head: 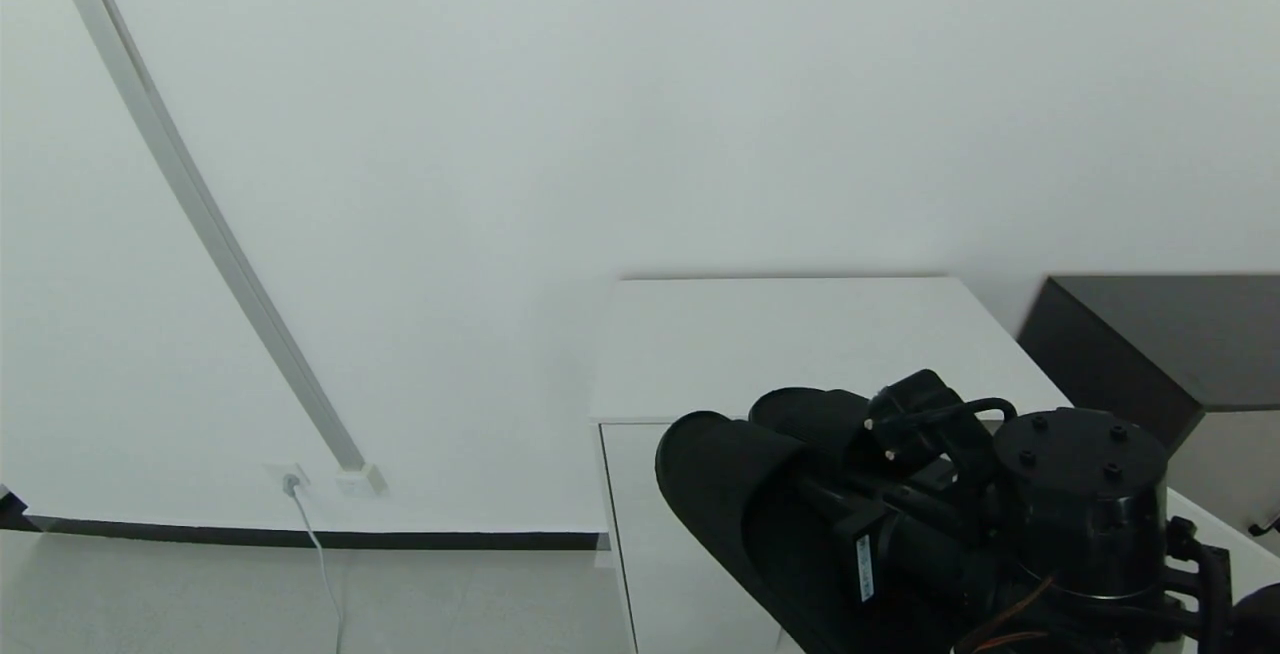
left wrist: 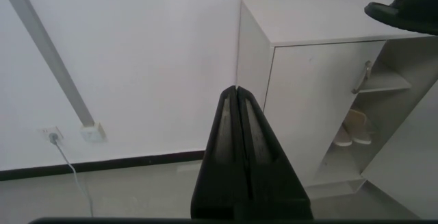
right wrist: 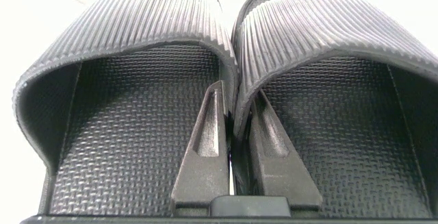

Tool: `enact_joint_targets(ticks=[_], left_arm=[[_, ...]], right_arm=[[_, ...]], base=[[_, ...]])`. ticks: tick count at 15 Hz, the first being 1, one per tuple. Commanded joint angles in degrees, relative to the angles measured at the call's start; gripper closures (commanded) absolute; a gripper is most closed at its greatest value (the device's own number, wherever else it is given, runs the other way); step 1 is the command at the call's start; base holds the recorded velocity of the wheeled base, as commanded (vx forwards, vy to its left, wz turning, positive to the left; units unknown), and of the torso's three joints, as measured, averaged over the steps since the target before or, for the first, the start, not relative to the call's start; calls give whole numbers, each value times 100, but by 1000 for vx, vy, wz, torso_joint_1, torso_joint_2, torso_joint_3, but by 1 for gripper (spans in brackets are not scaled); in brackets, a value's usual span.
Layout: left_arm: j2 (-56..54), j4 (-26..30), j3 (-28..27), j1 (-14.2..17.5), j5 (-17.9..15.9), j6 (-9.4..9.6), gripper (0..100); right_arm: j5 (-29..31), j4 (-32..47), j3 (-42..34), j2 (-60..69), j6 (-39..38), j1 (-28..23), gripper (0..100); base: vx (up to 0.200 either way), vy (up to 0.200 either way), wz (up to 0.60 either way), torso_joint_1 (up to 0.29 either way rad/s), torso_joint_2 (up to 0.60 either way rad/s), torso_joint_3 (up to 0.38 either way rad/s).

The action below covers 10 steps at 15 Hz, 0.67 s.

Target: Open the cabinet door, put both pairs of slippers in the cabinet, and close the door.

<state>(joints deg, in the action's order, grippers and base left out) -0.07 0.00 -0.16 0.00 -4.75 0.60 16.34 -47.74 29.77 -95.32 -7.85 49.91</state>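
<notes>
Right gripper (right wrist: pixel 236 95) clenched on black slippers (right wrist: pixel 137 53), fingers pinching inner edges of both together. I see pair held up near front edge of white cabinet (head: pixel 780 344), level with its top. Left gripper (left wrist: pixel 236 95) clenched on nothing, off to left of cabinet, well apart from it. Cabinet open, shelves showing; pale slippers (left wrist: pixel 356 129) on lower shelf inside. Wall socket (left wrist: pixel 52 136) with cable further left. Dark furniture (head: pixel 1150 334) just right of cabinet.

Home-like room, shown by its shoe cabinet (head: pixel 780 344)
</notes>
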Motion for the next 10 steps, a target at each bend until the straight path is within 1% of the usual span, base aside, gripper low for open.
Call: enact_joint_targets(ticks=[1, 10], left_arm=[[7, 0, -2, 0, 1, 2, 100], [7, 0, -2, 0, 1, 2, 100]], right_arm=[[1, 1, 3, -39, -6, 1, 100], [10, 1, -6, -13, -6, -7, 100]], base=[[0, -200, 0, 2, 2, 2], [0, -200, 0, 2, 4, 1]])
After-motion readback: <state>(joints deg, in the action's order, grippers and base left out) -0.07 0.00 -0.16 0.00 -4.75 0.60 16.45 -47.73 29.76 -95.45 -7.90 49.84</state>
